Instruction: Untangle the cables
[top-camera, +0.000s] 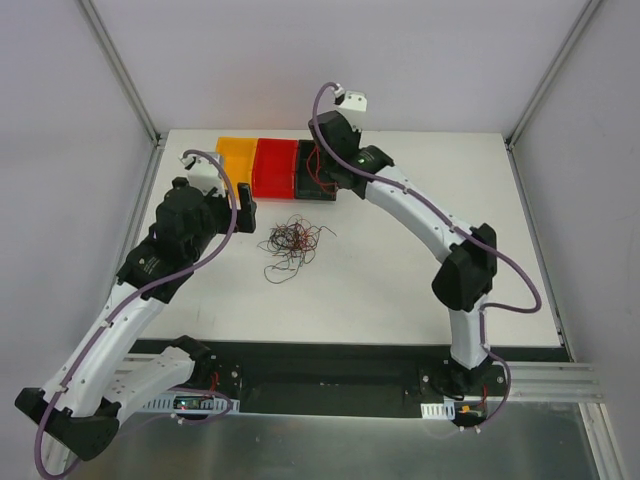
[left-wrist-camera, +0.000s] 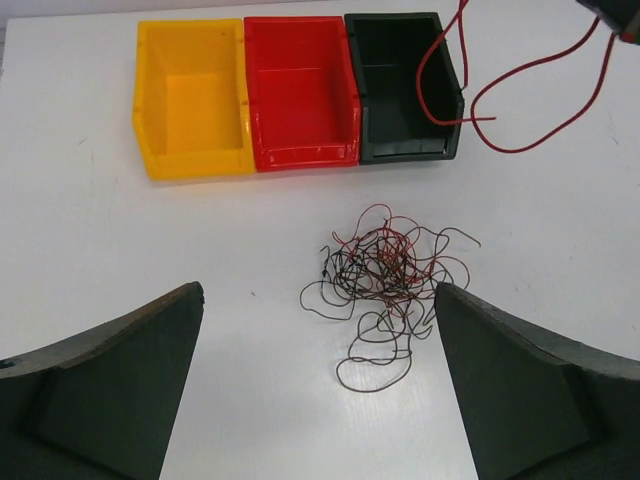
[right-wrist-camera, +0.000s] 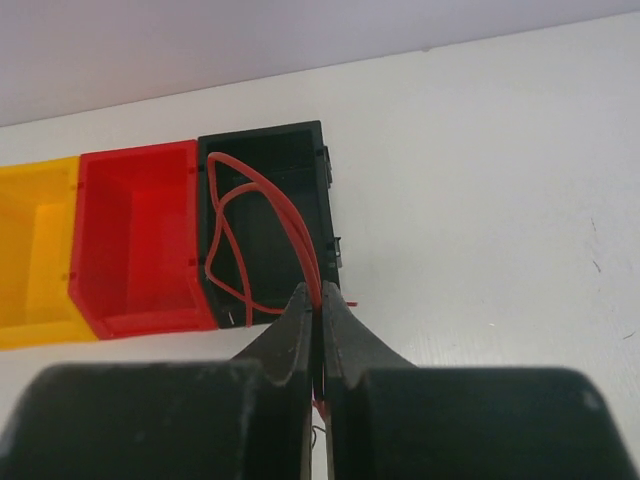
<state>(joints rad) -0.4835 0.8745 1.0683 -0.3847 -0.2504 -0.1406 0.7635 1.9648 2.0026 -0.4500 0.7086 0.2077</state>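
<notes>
While its jaws stand wide with nothing between them, the left tool (left-wrist-camera: 318, 298) hangs over the near left side of the white counter (left-wrist-camera: 100, 260), aimed at the pile, probably so that it can drop onto a strand. Bare counter lies to its left and below it, so it has room to pull a strand back toward the near edge.

Along the far edge sit three open bins in a row, walls touching: a yellow bin (left-wrist-camera: 190, 162), a red bin (left-wrist-camera: 300, 156) and a black bin (left-wrist-camera: 410, 152). Yellow and red show nothing inside.

Near the middle, well short of the bins, lies the tangle of cables (left-wrist-camera: 385, 265), thin red, brown and black loops knotted loosely, one dark loop trailing toward the near side.

Further right, one red wire (left-wrist-camera: 515, 151) hangs in curves over the black bin and the counter beside it. The right tool (right-wrist-camera: 315, 298) pinches it tight between closed jaws above that bin, seemingly to lower it in. Open counter spreads to the right.
</notes>
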